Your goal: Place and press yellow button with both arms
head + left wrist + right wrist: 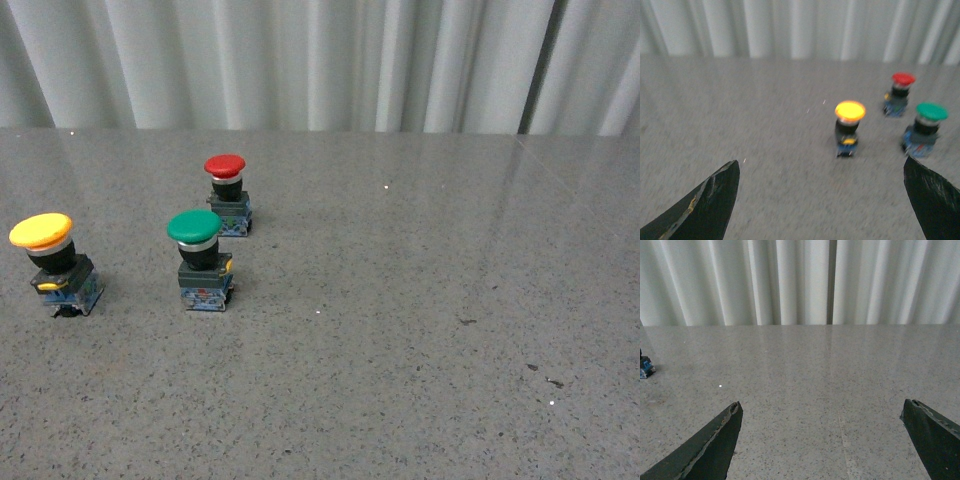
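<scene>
Layout before grasp: on the table [420, 300] the yellow button [55, 262] stands upright at nine o'clock from the green button [203, 258], itself at seven o'clock from the red button [227, 192]. Judged small, rigid, light but top-heavy, it is probably best taken by the squarish black body below the smooth cap. The left gripper [820, 164] is spread wide and empty, the button ahead and well apart; the right gripper [821, 404] is likewise spread, touching nothing.

A grey speckled table [420, 300] fills the scene, glossy enough to mirror soft, pale light. Straight ahead of the right fingers [715, 450], beyond the table's far edge, hangs a white pleated curtain [790, 280] with one dark gap [832, 280] between folds. A few dark specks [550, 382] mark the table
</scene>
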Motion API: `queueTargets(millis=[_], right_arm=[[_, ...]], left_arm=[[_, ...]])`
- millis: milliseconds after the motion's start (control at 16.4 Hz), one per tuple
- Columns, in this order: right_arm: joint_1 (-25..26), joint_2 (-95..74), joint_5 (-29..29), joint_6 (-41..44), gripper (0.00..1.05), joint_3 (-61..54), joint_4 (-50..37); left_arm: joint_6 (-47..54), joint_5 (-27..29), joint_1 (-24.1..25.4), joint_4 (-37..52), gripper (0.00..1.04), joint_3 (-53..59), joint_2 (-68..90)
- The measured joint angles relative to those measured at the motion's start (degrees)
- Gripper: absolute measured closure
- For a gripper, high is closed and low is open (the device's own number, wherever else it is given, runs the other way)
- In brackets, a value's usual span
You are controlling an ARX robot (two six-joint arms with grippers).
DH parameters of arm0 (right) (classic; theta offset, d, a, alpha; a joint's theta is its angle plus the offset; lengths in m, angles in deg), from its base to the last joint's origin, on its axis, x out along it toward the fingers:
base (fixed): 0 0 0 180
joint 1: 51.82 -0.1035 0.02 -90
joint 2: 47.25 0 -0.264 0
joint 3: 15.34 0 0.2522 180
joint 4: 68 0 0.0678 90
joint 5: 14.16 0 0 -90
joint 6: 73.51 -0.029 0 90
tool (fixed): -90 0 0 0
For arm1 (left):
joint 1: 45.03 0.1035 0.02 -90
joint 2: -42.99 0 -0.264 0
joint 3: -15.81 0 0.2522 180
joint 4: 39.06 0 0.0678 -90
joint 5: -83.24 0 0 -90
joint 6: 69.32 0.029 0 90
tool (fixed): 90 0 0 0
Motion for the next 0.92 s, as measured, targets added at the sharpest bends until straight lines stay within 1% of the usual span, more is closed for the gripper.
queueTargets(millis=[61,122,183,244,305,366,427,488,549,915], right_arm=[[0.00,0.00,-0.02,0.00,0.06,0.00,0.00],[0.00,0.00,0.00,-0.02,0.06,0.00,-0.11],[0.00,0.00,0.00,-0.02,0.06,0.00,0.00],[0.00,0.00,0.00,-0.02,0.06,0.00,0.04],[0.00,0.00,0.00,-0.02,0.06,0.00,0.02],[0.00,0.00,0.00,0.00,0.06,0.00,0.00],[0.00,0.00,0.00,0.00,0.06,0.00,0.02],[0.00,0.00,0.00,-0.02,0.06,0.00,-0.02],[0.00,0.00,0.00,0.00,0.06,0.00,0.00],[0.00,0.00,0.00,-0.02,0.06,0.00,0.00]], left_arm=[[0.72,3.69,-0.26,3.39,0.07,-2.05,7.76],[1.99,3.98,1.18,9.73,0.07,-4.72,14.80],[2.32,3.80,1.68,11.89,0.07,-5.64,16.85],[2.95,3.02,2.51,15.08,0.07,-7.06,20.17],[3.76,1.66,3.56,21.33,0.07,-10.23,26.82],[4.00,-1.66,4.52,27.50,0.07,-15.56,38.14],[3.78,-4.92,4.70,29.49,0.07,-20.98,49.44],[4.24,-5.86,4.04,29.68,0.07,-26.01,61.33],[4.33,-6.56,3.63,28.96,0.07,-28.22,66.01],[3.48,-9.18,2.82,28.61,0.07,-31.69,74.14]])
